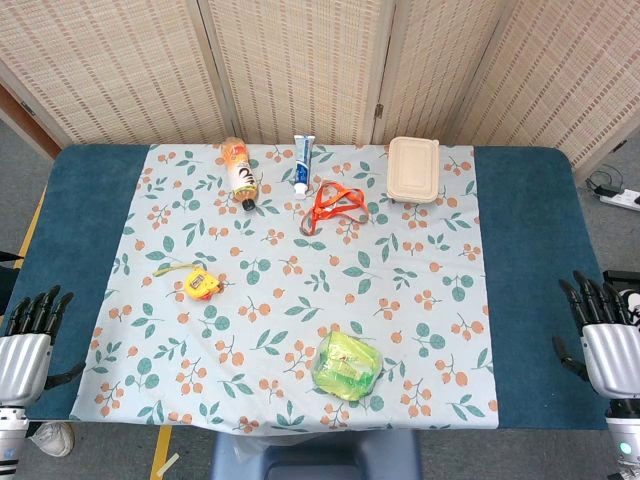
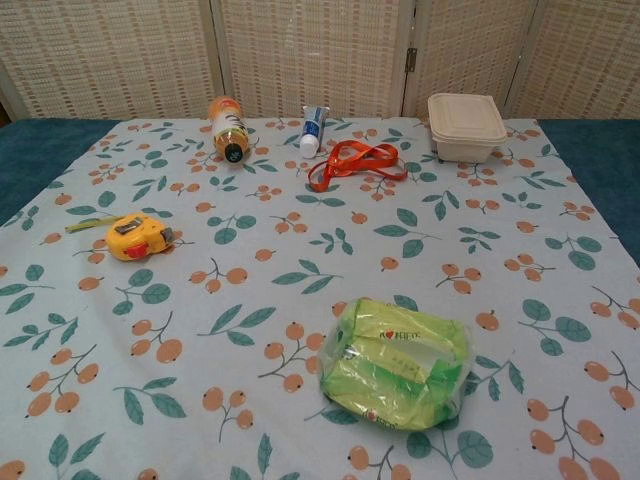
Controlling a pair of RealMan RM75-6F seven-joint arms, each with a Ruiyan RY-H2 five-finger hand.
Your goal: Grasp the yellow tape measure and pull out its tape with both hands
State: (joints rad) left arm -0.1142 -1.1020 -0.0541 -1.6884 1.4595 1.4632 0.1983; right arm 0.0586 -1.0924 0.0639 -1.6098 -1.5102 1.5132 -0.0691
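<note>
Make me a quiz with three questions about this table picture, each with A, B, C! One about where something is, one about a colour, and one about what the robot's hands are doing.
1. Where does the yellow tape measure lie?
A. on the robot's left side of the cloth
B. inside the beige box
C. on top of the green packet

2. What colour is the lanyard?
A. blue
B. orange-red
C. black

3. What are the hands doing?
A. both pull the tape
B. one holds the bottle
C. both hold nothing

Answers:
1. A: it sits on the floral tablecloth toward the left, apart from the lidded box and the green packet.
2. B: the looped strap is orange-red.
3. C: the left hand and the right hand sit at the table edges with fingers apart, touching nothing.
</note>
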